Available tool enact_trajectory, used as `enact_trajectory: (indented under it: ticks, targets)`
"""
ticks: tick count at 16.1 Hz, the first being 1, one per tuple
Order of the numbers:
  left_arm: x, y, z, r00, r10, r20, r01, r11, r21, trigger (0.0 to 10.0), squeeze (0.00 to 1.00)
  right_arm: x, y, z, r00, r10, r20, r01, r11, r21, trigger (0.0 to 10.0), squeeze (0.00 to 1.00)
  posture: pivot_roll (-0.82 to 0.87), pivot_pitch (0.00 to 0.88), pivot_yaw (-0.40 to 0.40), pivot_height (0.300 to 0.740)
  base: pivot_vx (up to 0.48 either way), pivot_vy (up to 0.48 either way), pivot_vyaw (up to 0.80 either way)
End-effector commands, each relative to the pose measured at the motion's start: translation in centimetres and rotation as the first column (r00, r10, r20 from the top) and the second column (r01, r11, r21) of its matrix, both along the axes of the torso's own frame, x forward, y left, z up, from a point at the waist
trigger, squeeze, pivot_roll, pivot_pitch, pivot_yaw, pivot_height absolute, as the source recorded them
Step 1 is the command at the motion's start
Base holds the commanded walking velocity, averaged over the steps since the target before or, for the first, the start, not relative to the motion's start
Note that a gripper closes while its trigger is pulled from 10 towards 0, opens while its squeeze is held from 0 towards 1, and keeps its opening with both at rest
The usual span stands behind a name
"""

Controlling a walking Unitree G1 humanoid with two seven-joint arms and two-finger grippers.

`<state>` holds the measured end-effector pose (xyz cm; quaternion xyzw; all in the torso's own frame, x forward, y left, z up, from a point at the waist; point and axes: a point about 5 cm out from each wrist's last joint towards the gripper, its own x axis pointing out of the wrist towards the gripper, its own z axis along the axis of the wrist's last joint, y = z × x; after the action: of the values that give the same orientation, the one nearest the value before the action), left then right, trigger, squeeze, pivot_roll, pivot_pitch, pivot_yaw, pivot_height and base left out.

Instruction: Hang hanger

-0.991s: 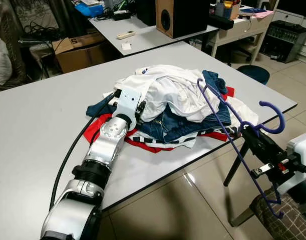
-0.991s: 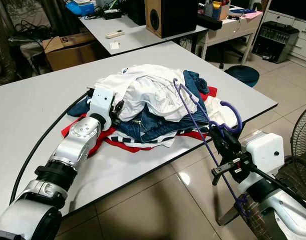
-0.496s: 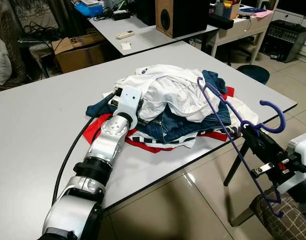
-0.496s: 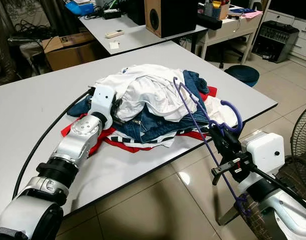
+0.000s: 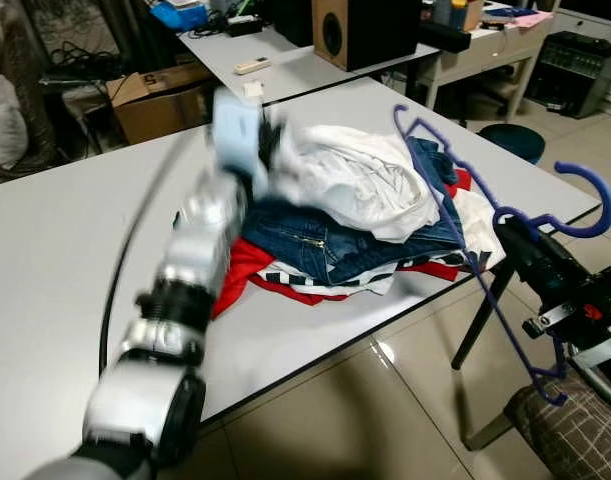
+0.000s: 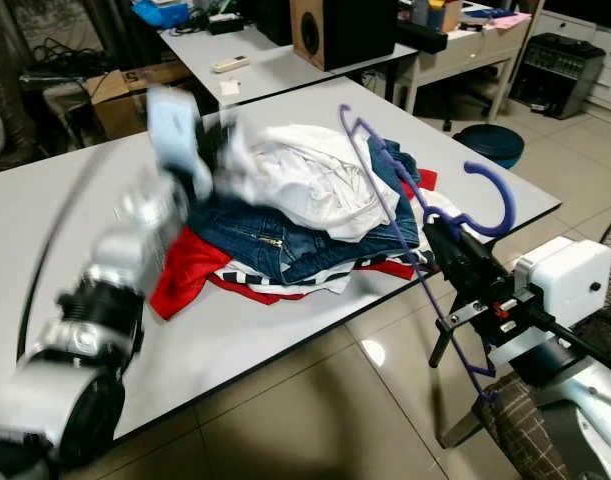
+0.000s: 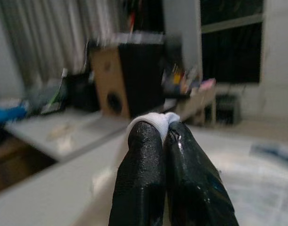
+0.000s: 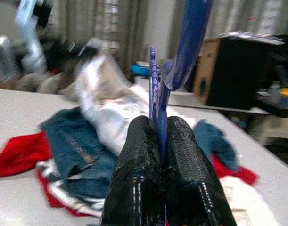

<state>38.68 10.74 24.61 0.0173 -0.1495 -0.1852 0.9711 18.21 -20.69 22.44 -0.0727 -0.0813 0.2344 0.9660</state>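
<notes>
The right tool [image 6: 447, 240] is clamping the purple hanger [image 6: 405, 200] at its neck, a light, stiff, slippery wire, while the left tool [image 7: 167, 127] is pinching soft white cloth [image 5: 360, 180].

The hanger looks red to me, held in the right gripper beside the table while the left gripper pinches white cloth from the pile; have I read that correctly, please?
Nearly. The hanger is blue-purple, not red, as the left eye view shows. The rest holds: the right gripper is shut on it beside the table, and the left gripper pinches white cloth from the pile.
</notes>
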Motion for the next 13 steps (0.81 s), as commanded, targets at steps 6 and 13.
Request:
enact_trajectory:
  ticks: [6,13]
  targets:
    - [-0.8,-0.1,3.9,0.973,-0.142,0.184,0.14,0.99,0.022,0.0,0.0,1.2,1.5,-1.3,0.984,0.089,-0.152,-0.086,0.996,0.027,10.0,0.0,-0.15,0.0,0.141,0.74,0.0,0.0,0.0]
    - [-3.2,0.6,5.2,0.895,-0.254,0.368,0.274,0.962,-0.003,0.0,0.0,3.5,0.5,-2.2,0.963,0.022,-0.268,0.038,0.975,0.219,10.0,0.0,-0.14,0.0,0.127,0.74,0.0,0.0,0.0]
